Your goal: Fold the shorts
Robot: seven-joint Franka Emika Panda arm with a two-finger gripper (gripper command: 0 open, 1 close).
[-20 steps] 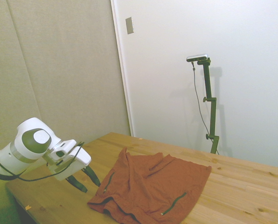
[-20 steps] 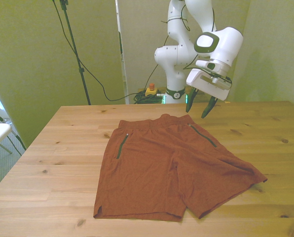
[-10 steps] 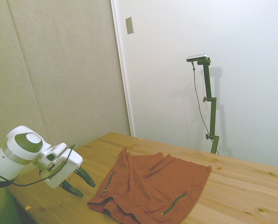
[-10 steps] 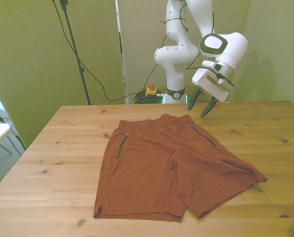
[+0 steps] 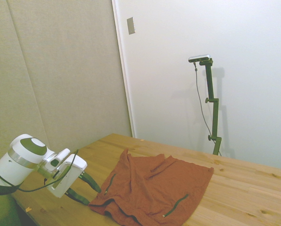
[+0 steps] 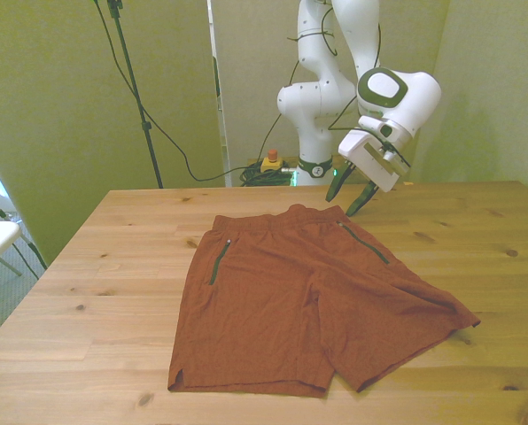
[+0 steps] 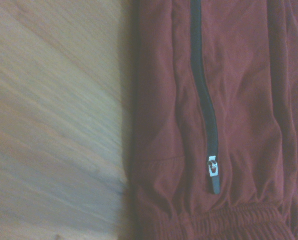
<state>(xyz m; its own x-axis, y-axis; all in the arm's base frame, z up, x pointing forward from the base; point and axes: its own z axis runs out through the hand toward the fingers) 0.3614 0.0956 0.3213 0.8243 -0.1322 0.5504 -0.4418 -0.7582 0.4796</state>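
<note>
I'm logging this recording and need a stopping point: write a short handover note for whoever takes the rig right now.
Gripper: jaws open, empty, low above the shorts' waistband corner at the front view's right; the views do not settle whether it touches the cloth.
Shorts: spread flat on the table, waistband toward the robot, legs toward the camera in the front view, both pocket zippers up. The wrist view shows one zipper and the cloth's edge against bare wood.
Done: nothing folded.
Left: grasp that corner, then make every fold.

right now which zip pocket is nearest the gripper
The zip on the front view's right, just below the open gripper; the other zip lies across the shorts.
</note>
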